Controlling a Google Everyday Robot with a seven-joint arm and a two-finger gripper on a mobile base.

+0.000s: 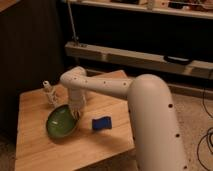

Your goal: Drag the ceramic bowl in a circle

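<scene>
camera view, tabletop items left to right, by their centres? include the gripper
white bottle-like object → ceramic bowl → gripper, down at the bowl's right rim → blue block
</scene>
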